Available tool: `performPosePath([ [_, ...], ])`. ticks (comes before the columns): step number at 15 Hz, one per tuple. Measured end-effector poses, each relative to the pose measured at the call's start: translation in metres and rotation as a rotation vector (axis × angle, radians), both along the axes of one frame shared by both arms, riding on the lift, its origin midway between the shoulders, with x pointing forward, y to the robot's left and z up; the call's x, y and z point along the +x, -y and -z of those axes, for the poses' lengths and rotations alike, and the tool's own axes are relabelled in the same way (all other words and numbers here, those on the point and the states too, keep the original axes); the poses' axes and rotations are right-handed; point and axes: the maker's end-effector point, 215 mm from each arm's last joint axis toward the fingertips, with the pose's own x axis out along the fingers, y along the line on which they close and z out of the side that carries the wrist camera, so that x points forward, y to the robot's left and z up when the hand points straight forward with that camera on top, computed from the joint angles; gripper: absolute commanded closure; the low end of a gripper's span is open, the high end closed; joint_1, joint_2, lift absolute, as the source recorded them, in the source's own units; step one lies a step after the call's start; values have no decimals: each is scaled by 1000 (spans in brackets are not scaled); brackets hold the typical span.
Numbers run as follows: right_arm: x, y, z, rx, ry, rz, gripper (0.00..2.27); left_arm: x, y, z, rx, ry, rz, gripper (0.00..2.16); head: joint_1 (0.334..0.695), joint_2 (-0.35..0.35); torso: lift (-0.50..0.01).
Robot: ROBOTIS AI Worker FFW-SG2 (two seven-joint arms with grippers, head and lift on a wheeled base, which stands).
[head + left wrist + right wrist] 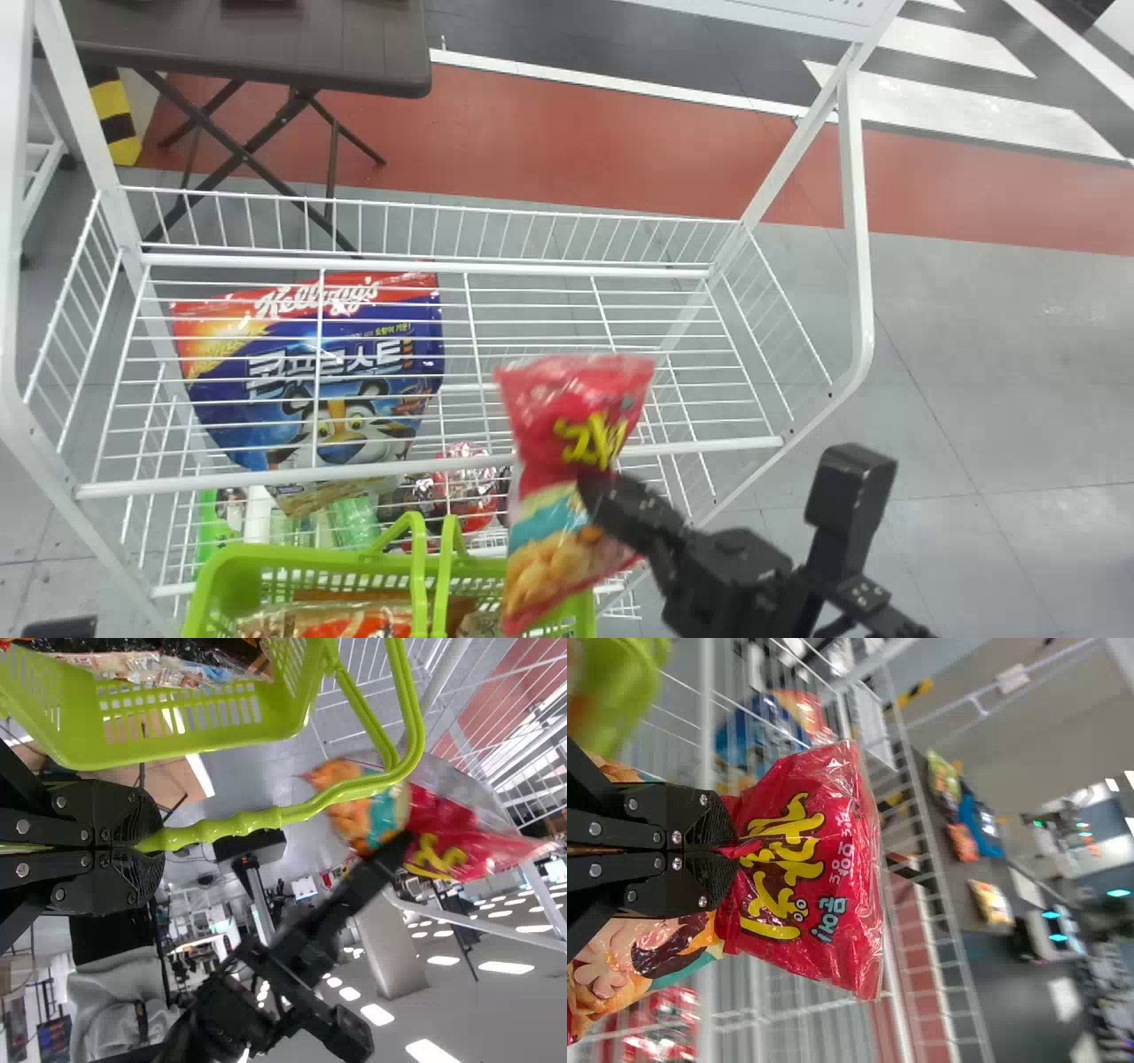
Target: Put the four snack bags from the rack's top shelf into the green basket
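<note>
Near the right end of the green basket (292,556), right jaws (595,487) pinch a red snack bag (551,443) mid-length; left jaws (152,847) clamp the handle (239,822). Packets (354,624) lie inside.

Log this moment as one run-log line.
right gripper: jaws shut on red snack bag | bag near green basket, not yet inside | left gripper: shut on basket handle

The end effector (728,850) pinches a red snack bag (811,873).
</note>
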Motion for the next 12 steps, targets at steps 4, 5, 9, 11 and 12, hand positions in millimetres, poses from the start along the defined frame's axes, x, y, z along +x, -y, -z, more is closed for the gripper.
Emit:
performPosePath([
  [4, -72, -43, 44, 115, -282, -126, 2159, 7, -8, 1, 12, 13, -22, 2145, 695, -350, 0],
  [5, -88, -55, 51, 146, -336, -156, 2159, 7, -8, 1, 14, 15, -24, 2145, 695, -350, 0],
  [9, -121, -78, 75, 189, -451, -205, 2159, 8, -8, 0, 15, 19, -24, 2145, 695, -350, 0],
  [11, -122, -69, 89, 160, -464, -189, 1882, 9, -8, 0, 16, 21, -25, 2145, 695, -350, 0],
  [12, -114, -57, 94, 125, -445, -160, 1048, 10, -8, 0, 16, 24, -25, 2145, 695, -350, 0],
])
